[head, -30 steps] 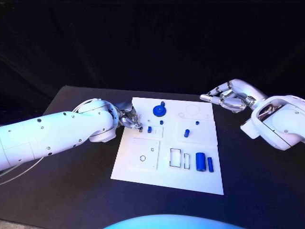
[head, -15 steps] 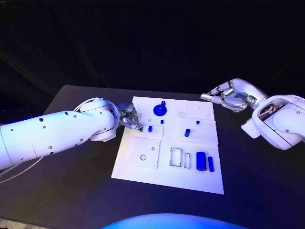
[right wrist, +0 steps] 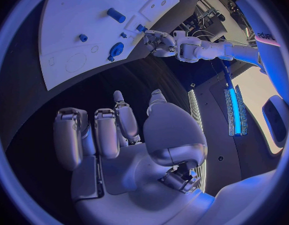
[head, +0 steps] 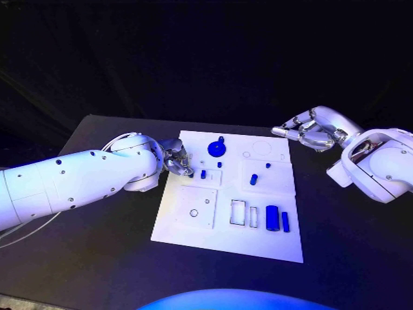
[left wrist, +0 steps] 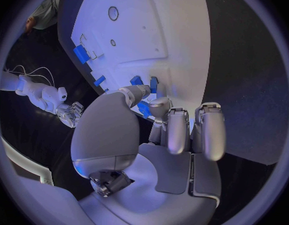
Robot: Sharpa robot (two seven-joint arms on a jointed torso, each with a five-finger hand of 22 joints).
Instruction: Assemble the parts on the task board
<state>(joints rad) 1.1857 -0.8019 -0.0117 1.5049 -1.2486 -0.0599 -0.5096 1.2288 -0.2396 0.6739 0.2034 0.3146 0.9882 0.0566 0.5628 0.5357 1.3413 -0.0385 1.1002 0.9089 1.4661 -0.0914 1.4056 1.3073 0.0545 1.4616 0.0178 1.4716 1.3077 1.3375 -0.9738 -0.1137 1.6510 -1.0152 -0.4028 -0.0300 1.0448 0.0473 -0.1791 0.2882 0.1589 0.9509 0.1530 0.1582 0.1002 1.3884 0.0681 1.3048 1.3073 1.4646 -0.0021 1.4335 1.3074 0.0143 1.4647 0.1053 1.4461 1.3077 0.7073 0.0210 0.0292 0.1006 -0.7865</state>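
— On the black table (head: 95,258), what lies in the middle?

— White board (head: 227,239), long side running away from the robot. Blue parts on it: a round piece with a small knob (head: 216,149) near the far edge, two short pegs (head: 253,180) mid-board, a thick cylinder (head: 273,218) and a thin bar (head: 286,221) side by side toward the near right corner. Empty outlined slots beside those two.

— Left hand?

— Left hand (head: 177,160) sits at the board's left edge, toward the far end. Wrist view shows its fingers (left wrist: 177,130) bent down over the board rim, thumb and one fingertip closed around a small blue part (left wrist: 144,108). Cannot tell whether that part is lifted or seated in the board. Two more small blue pieces (left wrist: 137,80) just beyond the fingertips.

— So it holds something?

— Pinching the small blue part, yes, as far as the wrist view shows.

— Right hand?

— Right hand (head: 304,134) hangs off the board's far right corner, apart from it. Its own wrist view shows the fingers (right wrist: 102,134) loosely curved, spread, nothing between them. Board and the round piece (right wrist: 116,49) lie well beyond those fingertips.
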